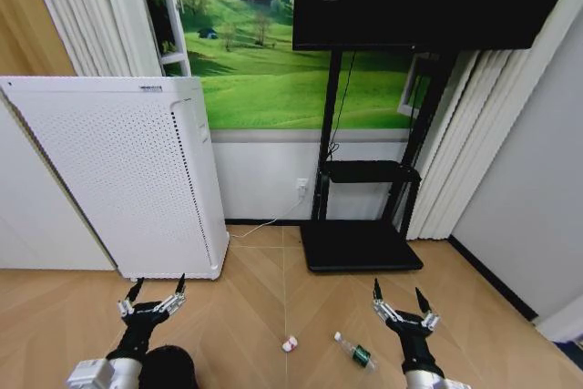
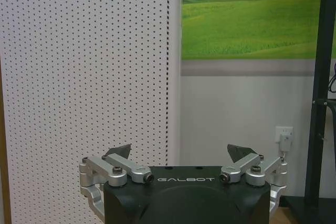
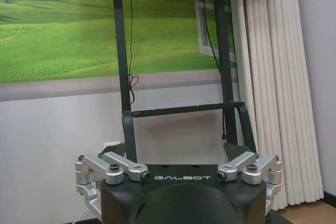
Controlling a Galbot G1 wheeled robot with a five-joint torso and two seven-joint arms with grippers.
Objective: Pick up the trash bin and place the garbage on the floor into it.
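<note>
The trash bin [image 1: 168, 367] is a round black shape at the bottom left of the head view, partly behind my left arm. My left gripper [image 1: 155, 295] [image 2: 182, 153] hovers just above and beyond it, open and empty. On the floor [image 1: 264, 316] lie a small red-white item [image 1: 290, 344] and a clear bottle with a green label [image 1: 355, 352], both garbage. My right gripper [image 1: 401, 300] [image 3: 176, 148] is held open and empty just right of the bottle.
A tall white perforated appliance [image 1: 118, 175] stands at the left against the wall. A black TV stand [image 1: 360, 243] with a flat base sits ahead at the centre right. Curtains [image 1: 455, 152] hang at the right.
</note>
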